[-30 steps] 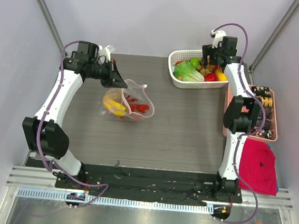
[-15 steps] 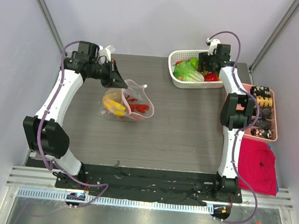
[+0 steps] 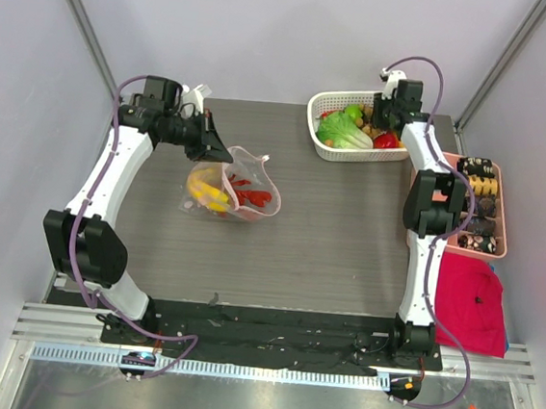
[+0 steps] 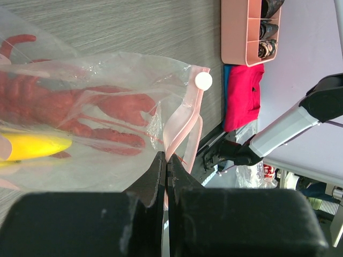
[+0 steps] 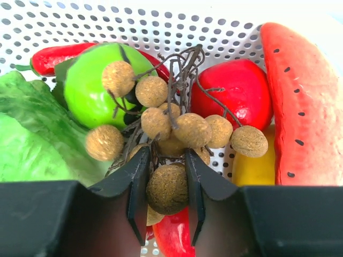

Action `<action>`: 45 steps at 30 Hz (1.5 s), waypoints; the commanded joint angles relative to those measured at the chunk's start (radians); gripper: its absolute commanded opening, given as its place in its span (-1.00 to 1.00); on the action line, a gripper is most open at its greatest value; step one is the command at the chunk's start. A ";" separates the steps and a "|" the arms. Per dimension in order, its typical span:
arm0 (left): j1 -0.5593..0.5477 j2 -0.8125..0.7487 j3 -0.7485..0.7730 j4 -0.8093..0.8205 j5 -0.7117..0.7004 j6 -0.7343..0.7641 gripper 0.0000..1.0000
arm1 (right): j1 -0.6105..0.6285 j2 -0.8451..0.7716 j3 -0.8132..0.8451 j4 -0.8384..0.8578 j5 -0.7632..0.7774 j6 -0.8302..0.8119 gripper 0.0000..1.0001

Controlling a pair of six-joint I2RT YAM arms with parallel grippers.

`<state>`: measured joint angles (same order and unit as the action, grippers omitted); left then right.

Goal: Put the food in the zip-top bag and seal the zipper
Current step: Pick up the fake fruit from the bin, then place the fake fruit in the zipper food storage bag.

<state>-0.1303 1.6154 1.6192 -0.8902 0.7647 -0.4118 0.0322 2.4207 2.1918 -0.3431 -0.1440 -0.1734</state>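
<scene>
1. The brown berry cluster (image 5: 177, 126), cork-coloured toy balls on dark twigs, lies on top of the other toy food in the white perforated plastic basket (image 5: 161, 27), which stands at the far right of the table.
2. The right gripper (image 5: 166, 179) reaches down into that basket. Its two black jaws press against either side of one low berry, gripping the cluster.
3. A glossy green round fruit (image 5: 91, 85) touches the cluster on the left, and a red round fruit (image 5: 236, 91) sits on its right. A red watermelon-like slice (image 5: 300, 107) with black seeds lies further right, with a yellow piece (image 5: 252, 168) below. A red chilli pepper (image 5: 53, 56) lies along the back wall, and a green leafy lettuce (image 5: 32, 144) fills the left side.
4. The clear, floppy zip-top bag (image 3: 234, 189) rests left of centre on the grey wood-grain table (image 3: 337, 240), well apart from the basket, with its mouth lifted and gaping. Inside are yellow bananas (image 4: 32, 145) and red pieces (image 4: 107, 107).
5. The thin pinkish zipper strip (image 4: 182, 115) runs along the bag's mouth and carries a small white round slider (image 4: 203, 81).
6. The left gripper (image 4: 166, 171) is pinched tight on the mouth edge, with the pinkish strip passing between its jaws.
7. A pink compartment tray (image 3: 503, 222) holding dark items sits at the right edge, with a red cloth (image 3: 472, 301) just nearer.
</scene>
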 commanded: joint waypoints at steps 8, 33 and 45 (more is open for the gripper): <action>0.006 0.008 0.044 0.016 0.022 -0.007 -1.00 | -0.005 -0.238 -0.024 0.096 -0.051 0.078 -0.98; 0.006 0.029 0.047 0.059 0.057 -0.047 -0.99 | 0.044 -0.998 -0.507 -0.086 -0.624 0.051 -0.98; 0.008 0.023 0.045 0.074 0.070 -0.062 -0.99 | 0.371 -1.141 -0.673 -0.247 -0.557 -0.020 -0.98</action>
<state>-0.1303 1.6539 1.6379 -0.8619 0.8055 -0.4648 0.3321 1.2530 1.5436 -0.5518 -0.7338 -0.1898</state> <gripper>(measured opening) 0.006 0.332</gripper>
